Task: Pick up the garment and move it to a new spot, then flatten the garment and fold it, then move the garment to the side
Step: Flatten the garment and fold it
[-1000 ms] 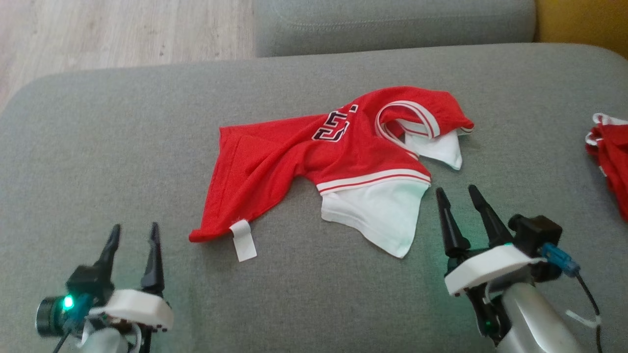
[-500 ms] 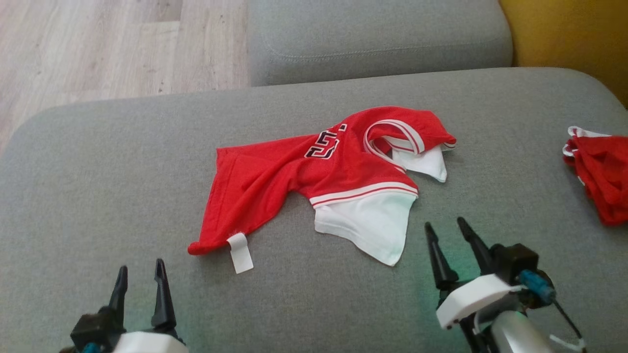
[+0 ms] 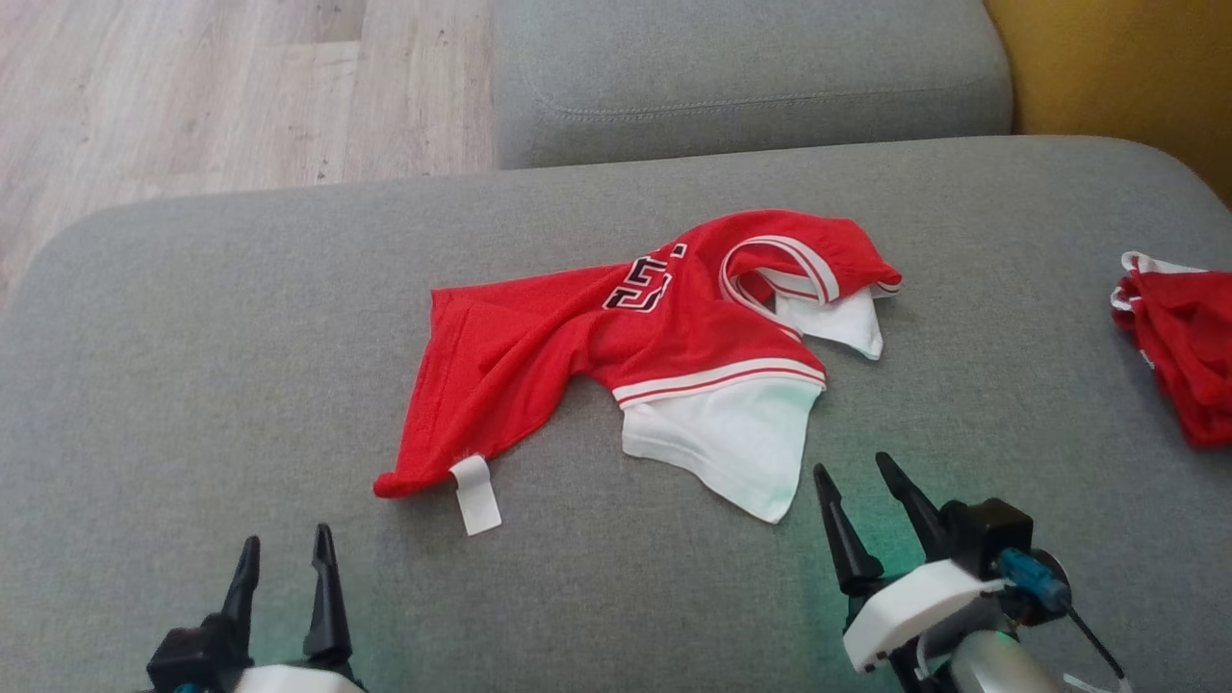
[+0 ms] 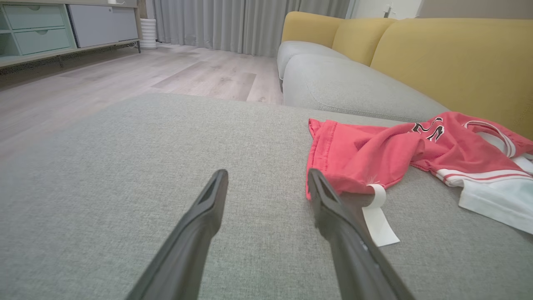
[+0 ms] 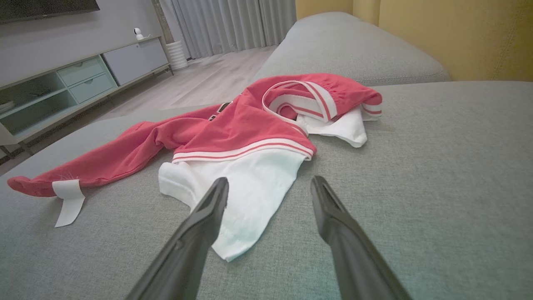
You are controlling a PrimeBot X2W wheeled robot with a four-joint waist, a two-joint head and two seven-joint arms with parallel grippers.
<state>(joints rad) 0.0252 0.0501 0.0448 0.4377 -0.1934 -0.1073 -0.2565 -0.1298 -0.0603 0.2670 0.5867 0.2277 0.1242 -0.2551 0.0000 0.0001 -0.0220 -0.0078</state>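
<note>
The garment is a red jersey with white sleeves and striped trim, lying crumpled in the middle of the grey sofa seat; a white label hangs at its near left corner. It also appears as the garment in the left wrist view and the garment in the right wrist view. My left gripper is open at the lower left, short of that corner, touching nothing. My right gripper is open just right of the near white sleeve tip, also empty.
A second red garment lies at the seat's right edge. Another grey cushion sits behind, with a yellow backrest to its right. Wooden floor lies beyond the seat's far left edge.
The head camera has tilted, shifting the whole picture down. Both grippers have drawn back toward the bottom of the view, away from the garment. The garment lies as before.
</note>
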